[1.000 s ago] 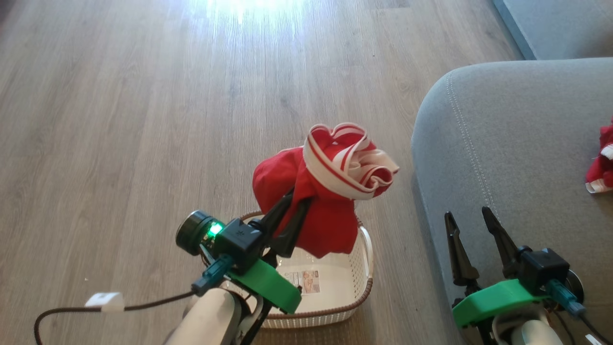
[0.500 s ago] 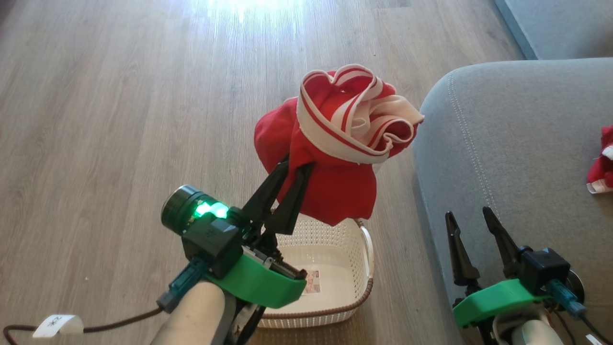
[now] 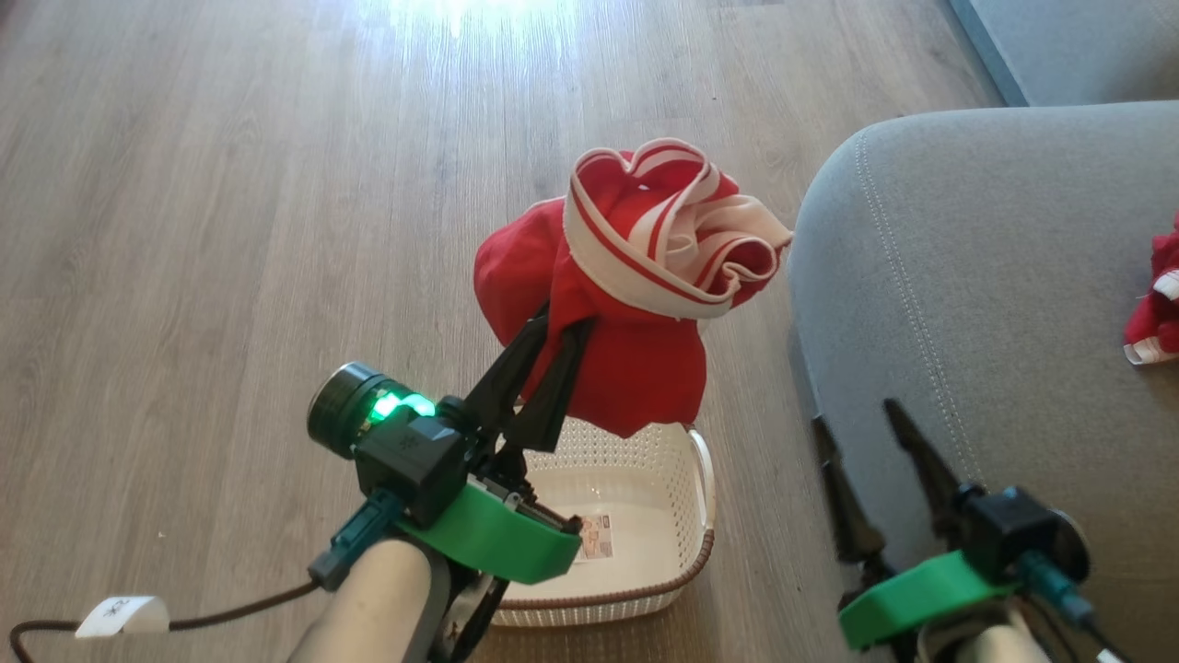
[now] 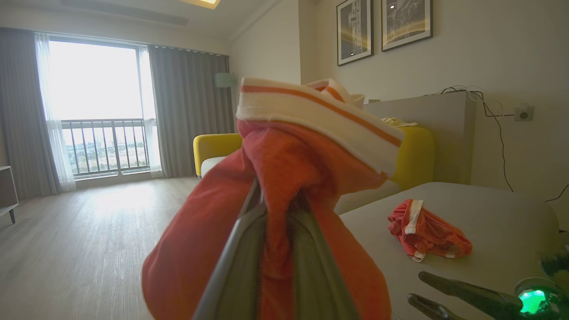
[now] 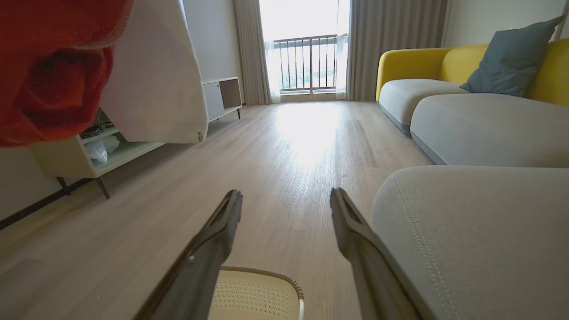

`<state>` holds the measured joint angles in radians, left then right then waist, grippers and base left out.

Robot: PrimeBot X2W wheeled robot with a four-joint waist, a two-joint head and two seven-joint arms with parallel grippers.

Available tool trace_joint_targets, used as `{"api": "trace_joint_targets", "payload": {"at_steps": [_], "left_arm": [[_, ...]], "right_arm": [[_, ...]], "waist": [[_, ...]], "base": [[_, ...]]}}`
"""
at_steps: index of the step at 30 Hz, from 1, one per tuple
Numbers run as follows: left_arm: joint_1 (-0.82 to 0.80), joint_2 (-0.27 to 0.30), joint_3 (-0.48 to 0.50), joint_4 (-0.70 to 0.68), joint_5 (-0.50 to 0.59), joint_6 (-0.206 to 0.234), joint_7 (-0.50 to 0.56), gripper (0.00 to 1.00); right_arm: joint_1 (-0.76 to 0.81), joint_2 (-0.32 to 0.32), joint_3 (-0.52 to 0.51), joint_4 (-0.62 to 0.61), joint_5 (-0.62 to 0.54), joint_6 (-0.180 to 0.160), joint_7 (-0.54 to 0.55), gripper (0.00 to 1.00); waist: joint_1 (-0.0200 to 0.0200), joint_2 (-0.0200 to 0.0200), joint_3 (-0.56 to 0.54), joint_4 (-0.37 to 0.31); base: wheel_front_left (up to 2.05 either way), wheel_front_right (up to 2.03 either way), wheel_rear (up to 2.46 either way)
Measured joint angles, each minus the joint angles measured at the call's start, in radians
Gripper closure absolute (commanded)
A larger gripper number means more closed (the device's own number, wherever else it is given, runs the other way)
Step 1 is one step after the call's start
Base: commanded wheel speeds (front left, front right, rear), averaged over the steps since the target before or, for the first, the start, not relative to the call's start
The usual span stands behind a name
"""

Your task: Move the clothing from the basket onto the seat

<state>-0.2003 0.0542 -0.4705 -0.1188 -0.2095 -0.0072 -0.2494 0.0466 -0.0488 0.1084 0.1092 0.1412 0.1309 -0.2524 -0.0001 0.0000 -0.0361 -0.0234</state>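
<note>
**Garment 2 of 2 in the air, basket looks emptied**

L tool (image 3: 557,331) clamped tight on the held garment (image 3: 636,267), centre of frame. Cloth is bunched over the fingertips, striped band on top. It hangs above the far end of the basket (image 3: 686,571), just short of the seat (image 3: 967,276) at right, not over it yet.

R tool (image 3: 854,412), lower right: fingers spread, nothing in it, by the seat's near edge.

Second garment (image 3: 1156,313) lies on the seat, far right edge of frame.

Basket inside: paper label (image 3: 594,539), no cloth seen; near-left part hidden by arm.

Est. progress: item 1 done, item 2 out of basket, so past halfway. Left: carry right over cushion, let go.
</note>
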Motion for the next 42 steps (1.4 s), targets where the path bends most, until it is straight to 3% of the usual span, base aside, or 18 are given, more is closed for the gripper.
{"api": "trace_joint_targets", "payload": {"at_steps": [8, 12, 20, 27, 42], "left_arm": [[0.002, 0.000, 0.016, 0.028, 0.008, -0.010, 0.000, 1.00], [0.002, 0.000, 0.019, 0.030, 0.018, -0.017, 0.000, 1.00], [0.002, 0.000, 0.010, 0.045, 0.026, -0.044, 0.000, 1.00], [0.002, 0.001, -0.068, 0.066, 0.079, -0.104, 0.000, 1.00], [0.002, 0.050, -0.206, 0.056, 0.084, -0.122, 0.000, 1.00]], "right_arm": [[0.045, -0.153, 0.255, -0.167, 0.127, 0.000, 0.000, 0.00], [0.035, -0.205, 0.322, -0.237, 0.152, 0.000, 0.000, 0.00], [-0.037, -0.208, 0.346, -0.249, 0.141, 0.000, 0.000, 0.00], [-0.058, -0.208, 0.340, -0.209, 0.136, 0.000, 0.000, 0.00], [-0.097, -0.235, 0.331, -0.160, 0.122, 0.000, 0.000, 0.00]], "waist": [[0.0000, 0.0000, 0.008, -0.010], [0.0000, 0.0000, 0.013, -0.016], [0.0000, 0.0000, 0.020, -0.005], [0.0000, -0.0001, 0.019, 0.025], [0.0000, -0.0001, 0.007, 0.051]], "base": [[0.00, 0.00, 0.00], [0.00, 0.00, 0.00], [0.00, 0.00, 0.00], [0.00, 0.00, 0.00], [0.00, 0.00, 0.00]]}}
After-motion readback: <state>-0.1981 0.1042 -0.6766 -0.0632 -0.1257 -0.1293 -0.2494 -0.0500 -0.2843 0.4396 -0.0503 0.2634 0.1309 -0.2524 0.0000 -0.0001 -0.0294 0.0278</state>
